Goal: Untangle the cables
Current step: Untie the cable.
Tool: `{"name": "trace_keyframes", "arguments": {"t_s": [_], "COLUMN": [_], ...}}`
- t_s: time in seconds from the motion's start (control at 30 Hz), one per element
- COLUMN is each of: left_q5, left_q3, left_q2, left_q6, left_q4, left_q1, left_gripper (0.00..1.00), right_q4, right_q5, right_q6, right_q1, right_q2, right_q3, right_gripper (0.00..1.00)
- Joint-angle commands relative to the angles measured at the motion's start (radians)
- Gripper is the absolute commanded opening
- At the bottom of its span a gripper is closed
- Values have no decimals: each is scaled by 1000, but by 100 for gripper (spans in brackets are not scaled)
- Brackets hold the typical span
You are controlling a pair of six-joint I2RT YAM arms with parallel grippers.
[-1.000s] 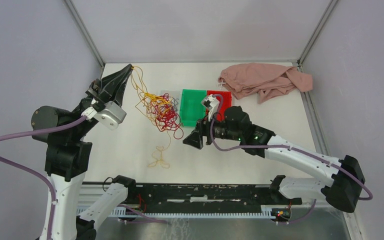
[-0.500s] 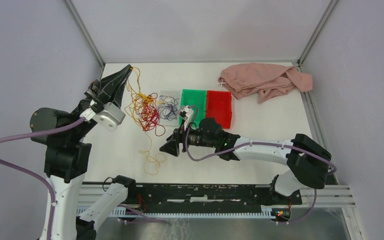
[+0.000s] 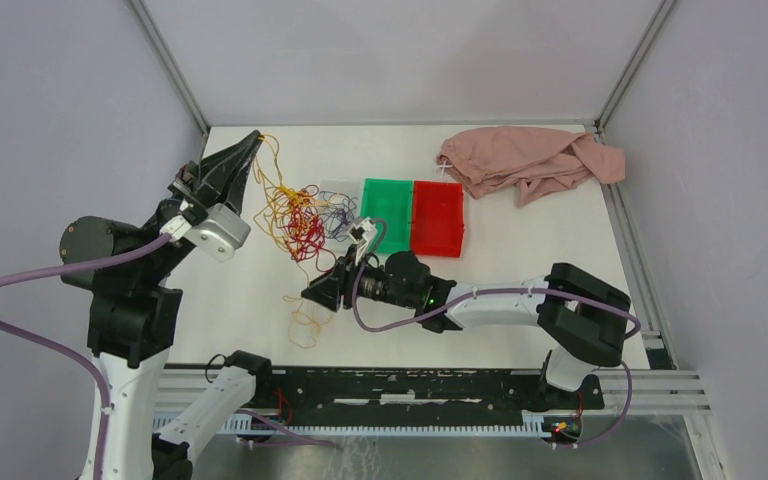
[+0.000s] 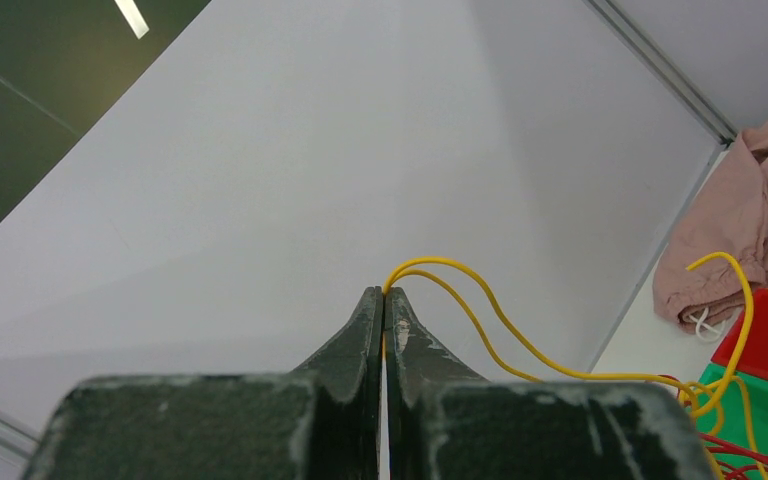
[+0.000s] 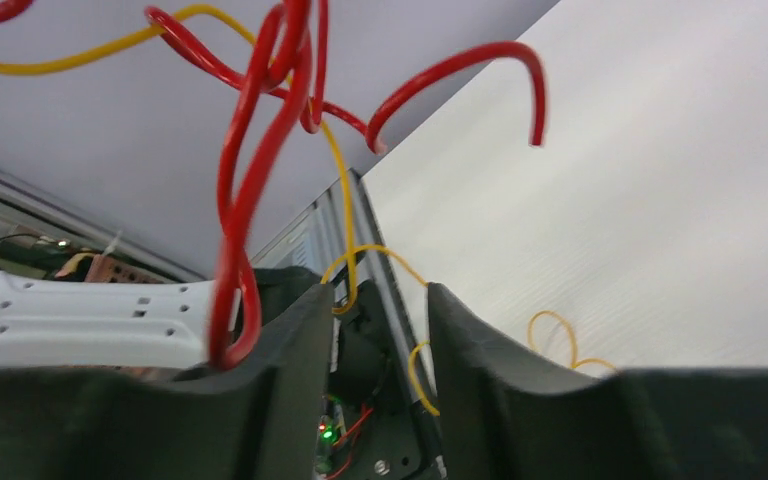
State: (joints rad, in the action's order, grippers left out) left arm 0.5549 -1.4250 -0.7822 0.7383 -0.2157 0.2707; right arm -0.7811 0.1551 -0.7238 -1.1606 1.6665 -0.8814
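The cables (image 3: 296,222) form a loose tangle of red and yellow strands hanging from my left gripper (image 3: 255,140), raised near the back left corner. One thin yellow tail trails down to the table (image 3: 305,322). In the left wrist view the left gripper (image 4: 384,298) is shut on a yellow cable (image 4: 505,325) that loops out to the right. My right gripper (image 3: 312,296) sits low, just below the tangle. Its jaws (image 5: 378,310) stand apart with a yellow strand (image 5: 343,225) running down through the gap. A red loop (image 5: 248,200) hangs outside its left finger.
A green tray (image 3: 388,215) and a red tray (image 3: 438,218) lie side by side right of the tangle. A pink cloth (image 3: 525,160) is bunched in the back right corner. Enclosure walls close both sides, and a black rail (image 3: 400,385) runs along the near edge.
The right arm has swung left and nearer, from beside the trays to under the tangle, and its jaws have narrowed. The tangle has shifted left. The left gripper stays put.
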Motion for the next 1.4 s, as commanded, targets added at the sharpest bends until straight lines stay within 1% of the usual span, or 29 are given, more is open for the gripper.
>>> {"name": "trace_keyframes", "arguments": {"t_s": [0.0, 0.03, 0.17, 0.27, 0.37, 0.47, 0.57, 0.73, 0.8, 0.93, 1.1, 1.17, 1.27, 1.33, 1.37], "left_q5": [-17, -21, -30, -36, -59, -76, -106, -237, -316, -419, -465, -485, -510, -522, -520], "left_q3": [-11, -11, -11, -12, -20, -31, -52, -101, -116, -156, -194, -206, -212, -209, -207], "left_q2": [13, 12, 18, 18, 12, 6, -8, -45, -60, -95, -130, -141, -151, -150, -147], "left_q6": [22, 22, 32, 57, 69, 94, 135, 192, 222, 284, 365, 386, 414, 403, 395], "left_q4": [12, 12, 8, 0, -2, -2, 5, 80, 124, 196, 241, 254, 276, 279, 256], "left_q1": [-1, -1, 0, 0, -1, 0, -1, 0, -1, -1, 0, -1, 0, 0, 0], "left_gripper": [3, 3, 3, 3, 3, 3, 3, 3, 3, 3, 3, 3, 3, 3, 3], "right_q4": [-134, -136, -171, -149, -64, -37, 39, 226, 308, 424, 560, 619, 760, 840, 874], "right_q5": [-120, -143, -176, -171, -189, -216, -242, -387, -450, -551, -664, -707, -771, -808, -824], "right_q6": [-38, -37, -39, -33, -26, -31, -41, -93, -140, -221, -310, -337, -390, -421, -427], "right_q1": [0, -1, 0, 0, 1, 4, 7, 18, 34, 61, 80, 83, 85, 87, 88], "right_q2": [-3, -9, -24, -40, -73, -97, -114, -182, -221, -323, -484, -558, -653, -717, -751], "right_q3": [1, 11, 48, 66, 86, 119, 135, 211, 249, 354, 468, 500, 519, 528, 532], "right_gripper": [38, 32, 18, 1, 0, 1, 1, 0, 0, 0, 0, 0, 0, 0, 0]}}
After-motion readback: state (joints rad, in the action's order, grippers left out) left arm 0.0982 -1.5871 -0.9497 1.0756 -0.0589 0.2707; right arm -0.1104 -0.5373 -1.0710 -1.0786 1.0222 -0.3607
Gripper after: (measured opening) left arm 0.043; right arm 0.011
